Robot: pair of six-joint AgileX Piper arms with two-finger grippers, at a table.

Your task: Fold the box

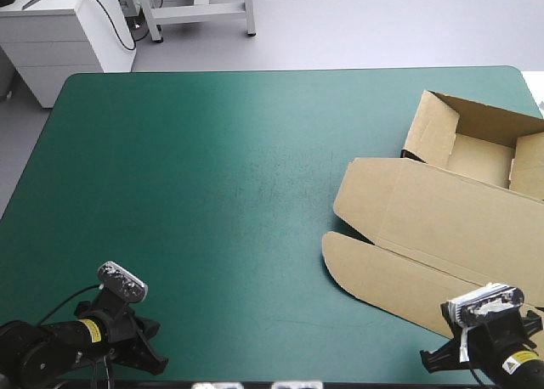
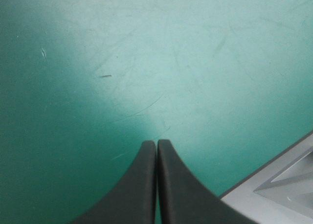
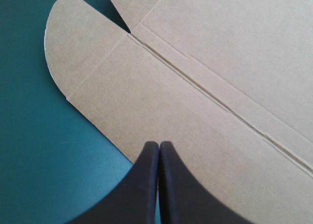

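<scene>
**boxfan:** Where's the box (image 1: pixel 442 211) sitting right now?

**armwatcher:** Way over on the right side of the table (image 1: pixel 195 194), running out past the right edge of the high view. The far part has its walls up like an open tray (image 1: pixel 476 155). The lid (image 1: pixel 450 228) lies flat toward the robot, with a rounded flap (image 3: pixel 73 38) poking out at its left end.

**boxfan:** And the arms?

**armwatcher:** Both sit low by the near edge. The left gripper (image 2: pixel 156 142) is clenched tight with nothing in it, over bare teal-green cover (image 2: pixel 146 62) near the near-left corner, well apart from the box. The right gripper (image 3: pixel 159 143) is pinched together too and empty, its tip right at the lid's near edge. It's not touching the board.

**boxfan:** Why pinched?

**armwatcher:** My guess is a closed point is handy for nudging or sliding under an edge. The right one is the arm on the box's side, so it's the one placed for that. The left would have to cross the whole table to help.
</scene>
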